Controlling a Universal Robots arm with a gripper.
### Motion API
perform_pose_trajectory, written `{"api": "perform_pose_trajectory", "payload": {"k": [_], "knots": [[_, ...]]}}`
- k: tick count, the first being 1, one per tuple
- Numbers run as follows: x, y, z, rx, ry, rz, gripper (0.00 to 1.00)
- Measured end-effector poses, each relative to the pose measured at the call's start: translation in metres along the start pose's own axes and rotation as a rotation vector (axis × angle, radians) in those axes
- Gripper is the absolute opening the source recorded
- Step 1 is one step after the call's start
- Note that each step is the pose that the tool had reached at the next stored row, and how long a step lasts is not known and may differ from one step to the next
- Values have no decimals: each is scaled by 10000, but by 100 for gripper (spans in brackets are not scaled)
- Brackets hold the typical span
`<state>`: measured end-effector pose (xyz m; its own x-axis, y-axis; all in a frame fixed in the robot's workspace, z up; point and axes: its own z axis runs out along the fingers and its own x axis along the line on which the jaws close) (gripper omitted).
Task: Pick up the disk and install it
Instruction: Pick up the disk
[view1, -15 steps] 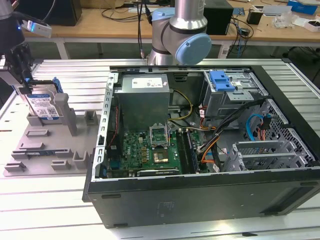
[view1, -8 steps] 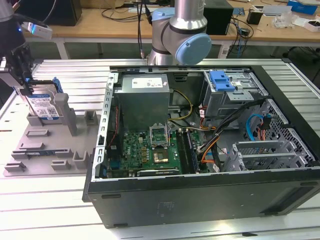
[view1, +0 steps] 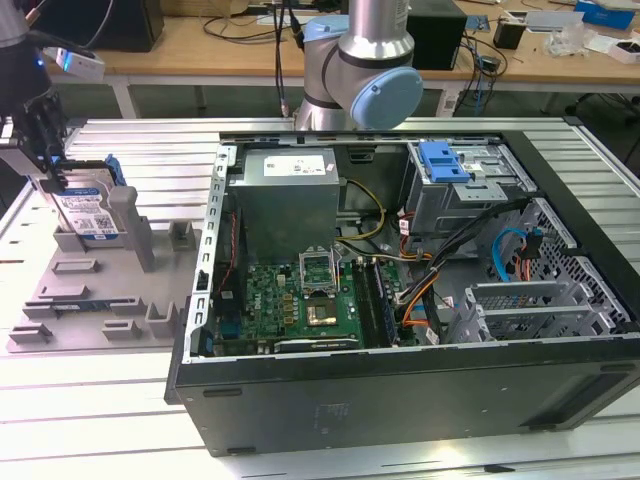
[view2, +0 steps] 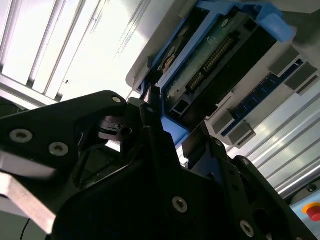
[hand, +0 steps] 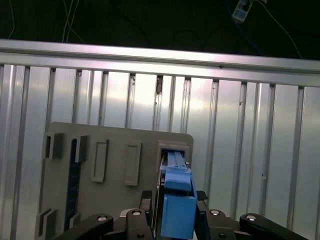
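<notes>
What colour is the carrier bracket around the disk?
Blue, framing the disk; it shows best in the first wrist view.

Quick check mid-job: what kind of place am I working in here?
Probably a robotics lab bench for PC assembly: an open computer case sits on a slotted aluminium table, a grey fixture plate holds the disk, and cluttered desks with cables stand behind.
</notes>
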<state>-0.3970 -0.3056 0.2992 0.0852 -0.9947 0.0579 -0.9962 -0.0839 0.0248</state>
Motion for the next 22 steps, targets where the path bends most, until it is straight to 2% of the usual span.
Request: {"api": "perform_pose_trajectory", "payload": {"k": [15,17,18,22], "knots": [[-1,0,10,0,0,0,44],[-1,0,10,0,0,1,42],[-1,0,10,0,1,0,38],[-1,0,11,0,0,0,37]]}}
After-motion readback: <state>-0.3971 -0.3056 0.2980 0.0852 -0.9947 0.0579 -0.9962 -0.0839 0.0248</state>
